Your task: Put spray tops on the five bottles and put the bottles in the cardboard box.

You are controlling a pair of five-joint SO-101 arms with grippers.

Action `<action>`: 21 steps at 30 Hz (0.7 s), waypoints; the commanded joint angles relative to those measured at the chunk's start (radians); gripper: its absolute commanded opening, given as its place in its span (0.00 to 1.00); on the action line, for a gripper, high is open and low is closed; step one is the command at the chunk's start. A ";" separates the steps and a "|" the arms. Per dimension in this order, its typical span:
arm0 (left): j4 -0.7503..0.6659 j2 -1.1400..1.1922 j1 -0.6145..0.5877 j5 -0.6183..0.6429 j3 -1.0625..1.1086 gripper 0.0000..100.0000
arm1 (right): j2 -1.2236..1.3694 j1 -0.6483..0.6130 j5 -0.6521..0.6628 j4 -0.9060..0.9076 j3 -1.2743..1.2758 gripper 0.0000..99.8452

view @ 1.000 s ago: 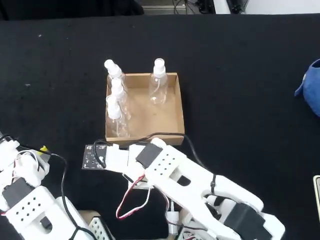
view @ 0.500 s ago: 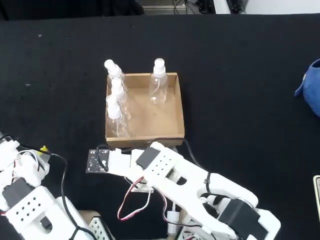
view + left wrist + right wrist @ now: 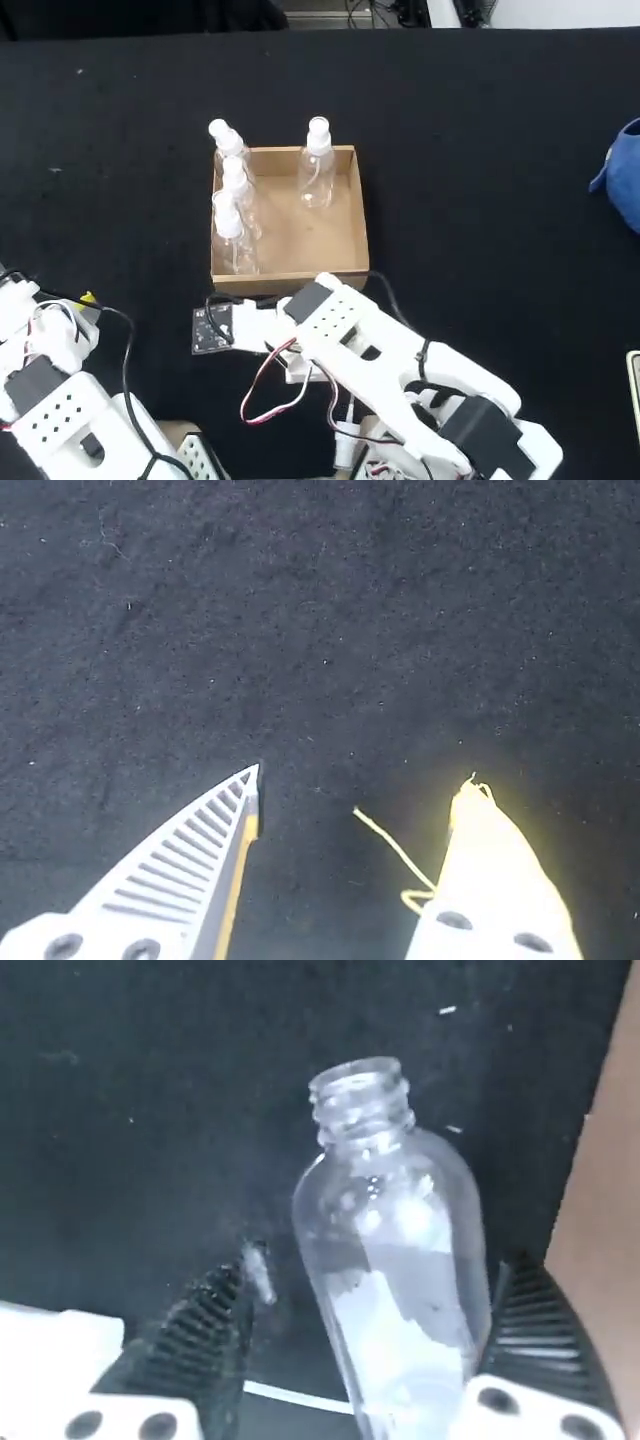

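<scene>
Clear plastic sits between the spread fingers of our right gripper (image 3: pixel 380 1265). It is the uncapped bottle (image 3: pixel 395 1250), lying lengthwise along them with its open neck pointing away from the palm, just beside the cardboard box (image 3: pixel 605 1210). Our left gripper (image 3: pixel 362 775), likewise spread, hangs over bare table (image 3: pixel 300 600) by its near-left corner — so the right arm is nearer.

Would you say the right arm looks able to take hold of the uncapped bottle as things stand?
Probably yes: the uncapped bottle sits between the open fingers of the right tool, with nothing in between. The wall of the cardboard box stands close beside one finger and may crowd it.
</scene>
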 commanded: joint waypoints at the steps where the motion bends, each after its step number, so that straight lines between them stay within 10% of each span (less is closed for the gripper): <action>1: -0.008 -0.003 -0.013 0.006 -0.074 0.18 | -0.051 0.015 0.009 -0.023 -0.005 0.32; 21: -0.009 -0.003 -0.013 0.003 -0.073 0.18 | 0.162 -0.028 0.002 0.032 -0.203 0.31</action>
